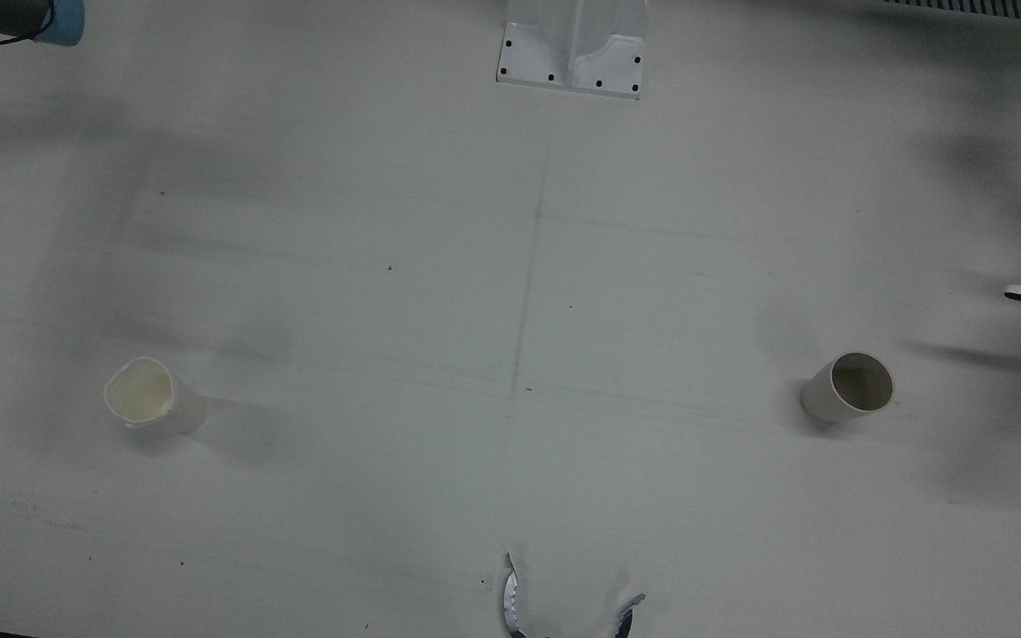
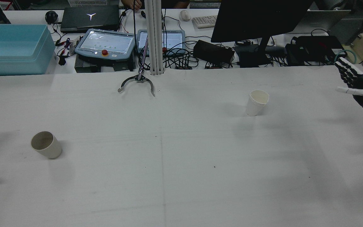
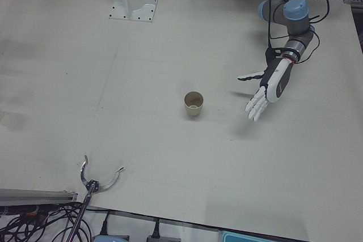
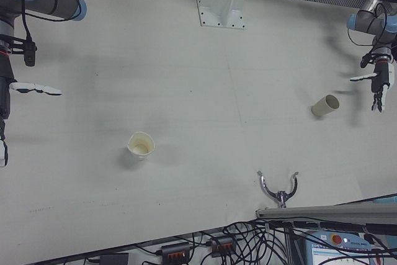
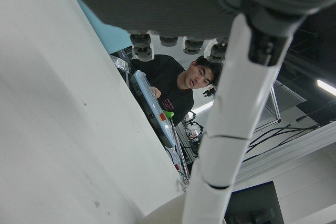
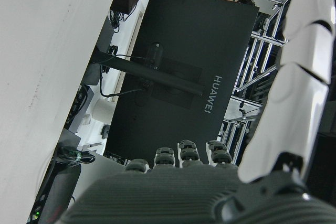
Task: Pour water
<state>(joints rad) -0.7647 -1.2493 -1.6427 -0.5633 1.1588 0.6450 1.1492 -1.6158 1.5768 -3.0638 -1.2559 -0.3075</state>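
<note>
Front view: two paper cups stand upright on the tabletop (image 1: pixel 510 266), the white cup (image 1: pixel 152 396) left, the beige cup (image 1: pixel 849 388) right. Left-front view: left hand (image 3: pixel 271 85) splayed, empty, beside the beige cup. Right-front view: right hand (image 4: pixel 6 100) spread, empty, well apart from the white cup.

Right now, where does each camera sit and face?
Front view: overhead, downward; beige cup, white cup.
Rear view: high behind, facing forward; right hand.
Left-front view: operators' side; left hand.
Right-front view: operators' side; both hands.
Left hand view: mounted, toward person.
Right hand view: mounted, toward monitor.
Shared: front, rear show both cups.
</note>
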